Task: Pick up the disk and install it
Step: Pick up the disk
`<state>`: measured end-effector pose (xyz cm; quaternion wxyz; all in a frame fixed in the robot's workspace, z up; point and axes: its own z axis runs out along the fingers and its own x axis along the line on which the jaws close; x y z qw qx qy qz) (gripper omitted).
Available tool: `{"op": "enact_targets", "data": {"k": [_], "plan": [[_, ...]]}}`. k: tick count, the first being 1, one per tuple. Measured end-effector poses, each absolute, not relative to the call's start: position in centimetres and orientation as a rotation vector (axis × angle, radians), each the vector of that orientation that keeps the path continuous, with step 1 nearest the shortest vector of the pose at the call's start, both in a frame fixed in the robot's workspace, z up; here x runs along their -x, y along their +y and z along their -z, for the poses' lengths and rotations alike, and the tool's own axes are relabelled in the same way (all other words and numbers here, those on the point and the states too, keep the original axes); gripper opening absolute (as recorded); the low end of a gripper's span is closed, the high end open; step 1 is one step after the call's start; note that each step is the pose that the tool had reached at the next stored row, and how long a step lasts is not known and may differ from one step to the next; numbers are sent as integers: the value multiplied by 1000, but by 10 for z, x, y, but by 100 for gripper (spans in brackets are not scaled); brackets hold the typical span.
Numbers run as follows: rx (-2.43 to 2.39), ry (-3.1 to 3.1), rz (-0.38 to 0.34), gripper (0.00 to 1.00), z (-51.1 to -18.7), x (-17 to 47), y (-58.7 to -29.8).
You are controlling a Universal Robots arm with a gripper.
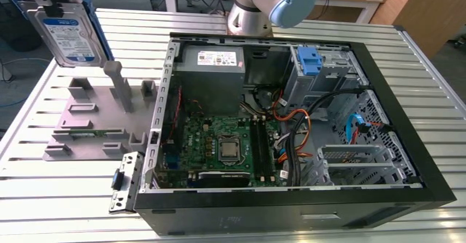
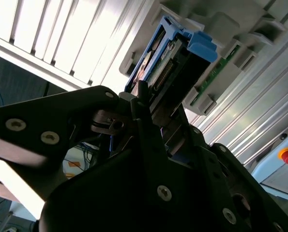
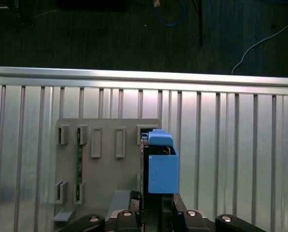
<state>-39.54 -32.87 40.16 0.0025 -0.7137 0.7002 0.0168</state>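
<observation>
Above the grey fixture [image 1: 87,123] at the exterior view's left, silver-grey disk [image 1: 73,35] hanging upright, white-and-blue label, blue side rails, fingers of the gripper [image 1: 54,5] clamped on it

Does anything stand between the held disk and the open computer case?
The grey fixture's tall upright post does. The gripper holds the disk above the grey fixture, beside the case, whose upper side is open.

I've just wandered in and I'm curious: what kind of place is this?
Probably a robotics lab or test bench: a robot arm, an open computer case on a slatted metal table, and the gripper holding the disk aloft.
</observation>
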Motion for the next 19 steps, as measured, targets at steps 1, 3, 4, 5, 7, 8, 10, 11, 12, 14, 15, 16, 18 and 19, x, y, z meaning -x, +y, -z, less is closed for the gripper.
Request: {"op": "enact_targets", "data": {"k": [1, 3, 4, 5, 7, 8, 10, 11, 12, 14, 15, 16, 18, 19], "plan": [[2239, 2196, -53, 35, -403, 395, -329], [2239, 2196, -53, 35, -406, 395, -329], [2239, 2196, -53, 35, -408, 395, -329], [2239, 2196, -53, 35, -410, 395, -329], [2239, 2196, -53, 35, -414, 395, -329], [2239, 2196, -53, 35, -416, 395, -329], [2239, 2196, -53, 35, -421, 395, -329], [2239, 2196, -53, 35, -423, 395, -329], [2239, 2196, -53, 35, -425, 395, -329], [2239, 2196, -53, 35, -430, 395, -329], [2239, 2196, -53, 35, -432, 395, -329], [2239, 2196, -53, 35, -434, 395, -329], [2239, 2196, -53, 35, -437, 395, -329], [2239, 2196, -53, 35, -439, 395, -329]]}}
